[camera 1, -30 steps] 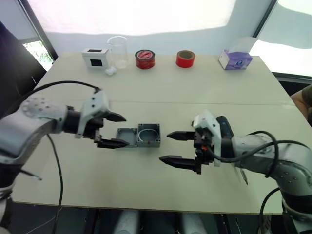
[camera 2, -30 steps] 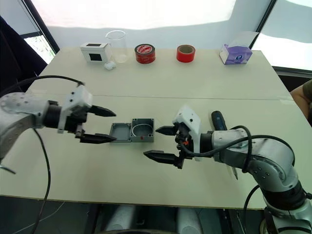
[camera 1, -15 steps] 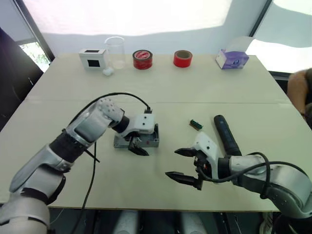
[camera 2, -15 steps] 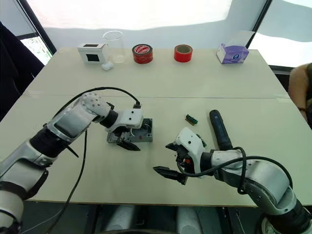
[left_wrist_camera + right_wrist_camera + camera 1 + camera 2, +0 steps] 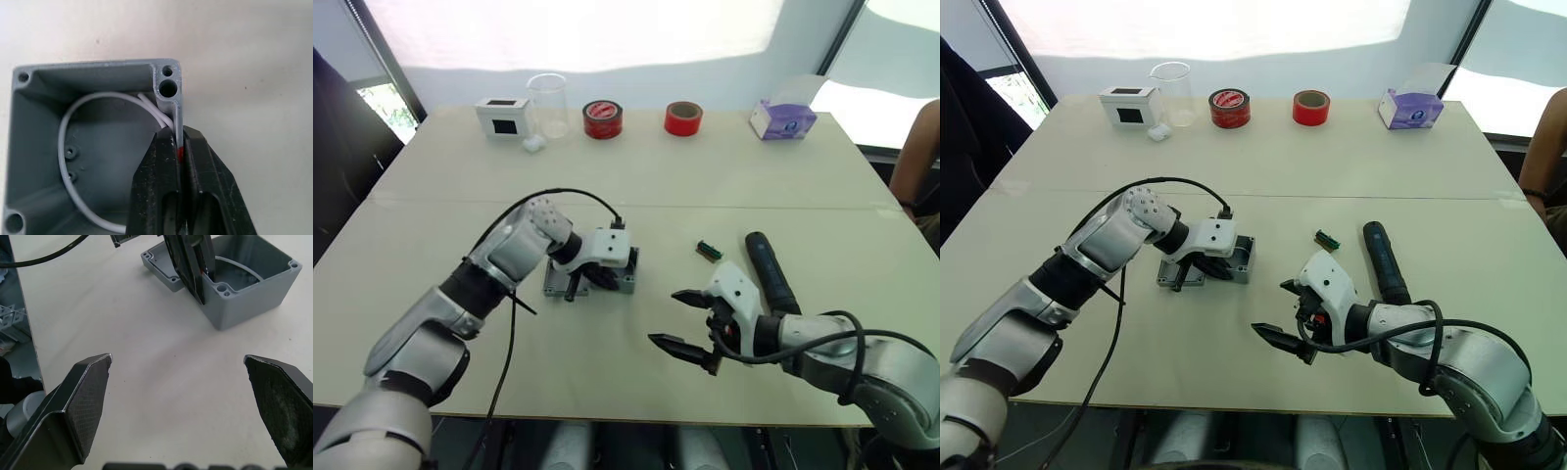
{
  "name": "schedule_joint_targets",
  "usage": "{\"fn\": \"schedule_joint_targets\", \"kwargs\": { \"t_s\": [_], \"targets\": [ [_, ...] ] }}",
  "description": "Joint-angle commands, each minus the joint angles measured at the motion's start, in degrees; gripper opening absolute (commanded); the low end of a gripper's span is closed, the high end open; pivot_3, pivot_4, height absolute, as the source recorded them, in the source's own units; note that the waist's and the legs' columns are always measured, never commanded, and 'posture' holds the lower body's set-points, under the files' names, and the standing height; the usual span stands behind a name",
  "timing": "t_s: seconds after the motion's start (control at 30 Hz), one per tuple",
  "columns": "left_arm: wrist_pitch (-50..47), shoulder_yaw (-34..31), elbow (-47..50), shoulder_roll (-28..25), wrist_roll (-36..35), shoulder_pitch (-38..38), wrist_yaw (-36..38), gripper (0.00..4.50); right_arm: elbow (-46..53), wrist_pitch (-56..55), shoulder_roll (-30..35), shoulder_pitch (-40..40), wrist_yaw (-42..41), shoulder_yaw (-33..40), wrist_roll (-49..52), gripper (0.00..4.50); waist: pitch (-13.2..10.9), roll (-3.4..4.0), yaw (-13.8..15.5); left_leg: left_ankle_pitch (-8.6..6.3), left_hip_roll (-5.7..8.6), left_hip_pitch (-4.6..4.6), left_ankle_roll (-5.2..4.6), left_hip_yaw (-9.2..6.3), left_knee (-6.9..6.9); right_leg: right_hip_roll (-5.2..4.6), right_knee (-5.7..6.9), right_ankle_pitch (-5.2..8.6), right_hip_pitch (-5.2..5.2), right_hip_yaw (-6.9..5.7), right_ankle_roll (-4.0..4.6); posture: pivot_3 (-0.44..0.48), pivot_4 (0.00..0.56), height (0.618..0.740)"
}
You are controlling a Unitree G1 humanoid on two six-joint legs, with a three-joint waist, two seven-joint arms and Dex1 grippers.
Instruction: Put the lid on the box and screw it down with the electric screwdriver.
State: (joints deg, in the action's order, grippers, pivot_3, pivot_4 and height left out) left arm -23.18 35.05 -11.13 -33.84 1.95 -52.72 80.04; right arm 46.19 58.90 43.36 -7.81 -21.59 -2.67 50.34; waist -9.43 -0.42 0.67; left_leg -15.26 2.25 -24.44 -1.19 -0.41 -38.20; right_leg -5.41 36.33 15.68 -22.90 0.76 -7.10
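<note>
The grey box [image 5: 626, 273] sits open at mid-table, with a white wire loop [image 5: 63, 147] inside. My left gripper [image 5: 179, 134] is shut on the box's wall, one finger inside and one outside. The shallow grey lid [image 5: 557, 282] lies flat against the box's left side, partly hidden by my left wrist. My right gripper [image 5: 664, 318] hovers open and empty over bare table, to the right of the box and nearer the front edge. The black electric screwdriver [image 5: 767, 269] lies on the table just beyond my right arm.
A small green part [image 5: 707, 249] lies between the box and the screwdriver. Along the far edge stand a white box with a black screen [image 5: 503, 116], a clear beaker [image 5: 548, 103], two red tape rolls [image 5: 603, 118] and a purple tissue box [image 5: 783, 119]. A person's arm [image 5: 915, 166] shows at the right edge.
My left gripper, open a second ago beside the lid, reached over the box and closed on its wall. My right gripper drew back toward the front edge, still open.
</note>
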Motion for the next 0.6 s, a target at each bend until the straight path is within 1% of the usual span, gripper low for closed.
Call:
{"fn": "schedule_joint_targets", "kwargs": {
  "t_s": [0.03,0.27,0.3,0.37,0.4,0.47,0.53,0.6],
  "targets": [
    [2.0,-0.6,0.6,0.0,0.5,0.0,1.6,0.03,2.2,0.0,-0.4,-0.8,0.4,1.6,1.0,4.50,0.0,0.00,0.0,0.00,0.00,0.00,0.00,0.00,0.00,0.00,0.00,0.00,0.00,0.00,0.00,0.000,0.150,0.740],
    [8.6,-2.5,-2.4,1.5,1.0,-1.4,1.1,0.03,1.9,0.1,0.1,-0.4,0.2,1.6,1.1,4.50,0.0,0.00,0.1,0.00,0.00,0.00,0.00,0.00,-0.02,-0.01,0.01,0.00,0.01,0.00,0.00,0.000,0.150,0.740],
    [12.1,-3.1,-3.7,2.1,0.2,-2.7,2.3,0.03,2.0,0.2,0.4,0.0,-0.1,1.7,1.3,4.50,0.0,0.00,0.1,0.00,0.00,0.00,0.00,0.00,-0.02,-0.01,0.01,0.00,0.01,0.00,0.00,0.000,0.150,0.740],
    [19.7,-3.5,-6.1,2.8,-2.1,-5.1,7.6,0.03,2.2,0.5,1.1,0.7,-0.9,1.8,1.9,4.50,0.0,-0.03,0.2,0.00,0.01,-0.01,0.00,-0.01,-0.03,-0.01,0.01,0.00,0.01,-0.02,0.00,0.000,0.150,0.740],
    [22.5,-1.1,-6.3,1.8,-4.2,-6.4,10.2,0.03,2.3,0.4,1.6,1.0,-1.2,1.7,1.4,4.50,0.0,-0.03,0.1,0.00,0.01,-0.04,0.00,-0.02,-0.04,-0.01,0.00,0.00,0.00,-0.03,0.00,0.000,0.150,0.740],
    [27.0,3.1,-8.3,0.9,-5.6,-8.3,12.2,0.03,2.2,-0.2,1.9,1.2,-0.7,1.5,-0.7,4.50,0.0,-0.04,0.0,0.00,0.02,-0.05,0.00,-0.01,-0.05,-0.03,-0.01,0.00,-0.01,-0.02,0.00,0.000,0.150,0.740],
    [32.7,5.5,-12.8,2.0,-5.3,-9.9,12.5,0.03,2.4,-0.4,1.7,1.4,-0.3,1.8,-1.2,4.50,0.0,-0.01,0.0,0.00,0.02,-0.02,0.00,-0.01,-0.04,-0.03,-0.01,0.00,0.00,-0.01,0.00,0.000,0.150,0.740],
    [36.8,6.5,-17.6,3.7,-4.5,-11.4,12.5,0.03,2.8,-0.4,1.0,1.8,0.4,2.1,-1.2,4.50,0.0,-0.01,0.0,0.00,0.01,0.01,0.00,-0.01,-0.04,-0.03,0.01,0.00,0.01,-0.01,0.00,0.000,0.150,0.740]
  ]
}}
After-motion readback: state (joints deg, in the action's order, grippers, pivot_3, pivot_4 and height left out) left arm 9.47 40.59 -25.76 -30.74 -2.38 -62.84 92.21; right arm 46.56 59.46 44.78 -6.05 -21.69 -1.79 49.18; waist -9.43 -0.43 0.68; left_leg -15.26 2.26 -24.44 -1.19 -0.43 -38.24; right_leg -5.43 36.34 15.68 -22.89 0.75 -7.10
